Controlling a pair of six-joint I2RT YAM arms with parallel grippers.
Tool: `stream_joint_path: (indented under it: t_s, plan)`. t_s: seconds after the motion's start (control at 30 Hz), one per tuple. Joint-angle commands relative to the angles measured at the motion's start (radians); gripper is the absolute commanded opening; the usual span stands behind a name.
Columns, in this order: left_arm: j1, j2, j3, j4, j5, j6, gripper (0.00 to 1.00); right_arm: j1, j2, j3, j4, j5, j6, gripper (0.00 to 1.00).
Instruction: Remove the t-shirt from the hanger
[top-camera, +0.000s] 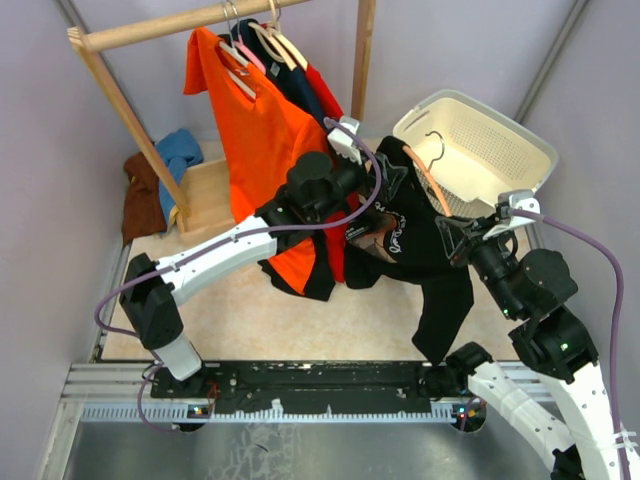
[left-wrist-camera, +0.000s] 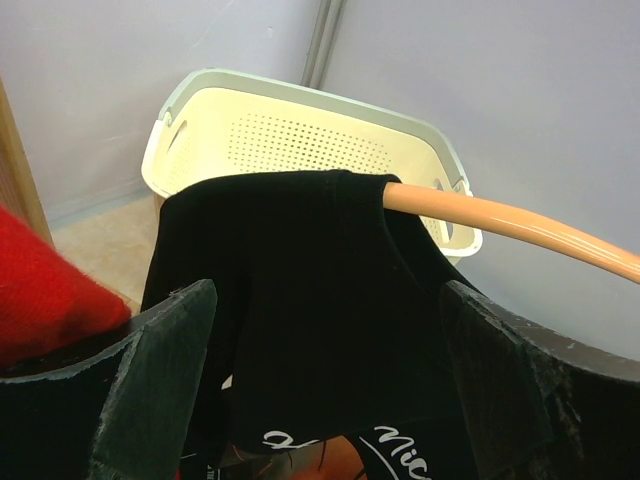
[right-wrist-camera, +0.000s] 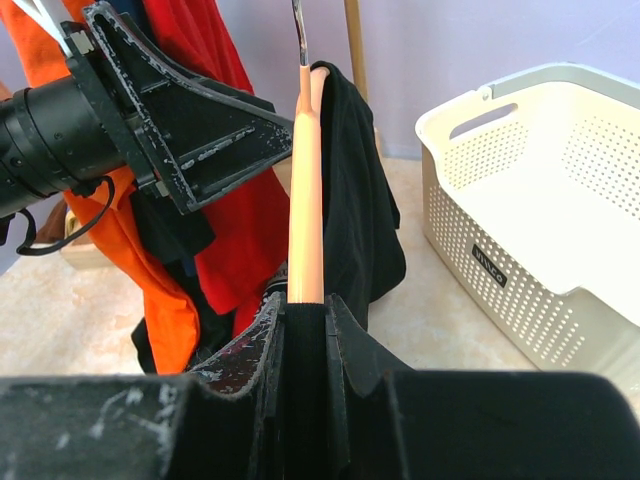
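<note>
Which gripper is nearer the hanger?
Right. The right gripper is shut on the hanger, with the shirt pinched in too. The left gripper is open, its jaws either side of the shirt-draped far end, apparently not touching.

1. The black t-shirt (left-wrist-camera: 300, 300) is soft, matt cloth.
2. The peach hanger (right-wrist-camera: 305, 200) looks like smooth, faintly glossy plastic; its hook (right-wrist-camera: 299, 30) is shiny metal wire.
3. The cream laundry basket (right-wrist-camera: 520, 250) is smooth, perforated plastic.
4. The clothes rack (top-camera: 150, 35) is pale bare wood.

The left arm (top-camera: 215, 255) and right arm (top-camera: 545, 345) are built of white links and bulky black joints, trailed by thin purple cables (top-camera: 614, 320), ending in scuffed, wedge-shaped black fingers (left-wrist-camera: 160, 380).
</note>
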Motion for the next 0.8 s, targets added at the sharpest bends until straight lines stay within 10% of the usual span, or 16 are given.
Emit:
stream_joint_path:
  t_s: [0.0, 0.77]
  plan:
    - [0.019, 0.019, 0.017, 0.03, -0.012, -0.024, 0.98, 0.011, -0.024, 0.02, 0.112, -0.015, -0.02, 0.0]
    - [0.046, 0.021, -0.023, 0.163, 0.12, -0.091, 0.99, 0.011, -0.058, 0.007, 0.084, -0.004, -0.027, 0.0]
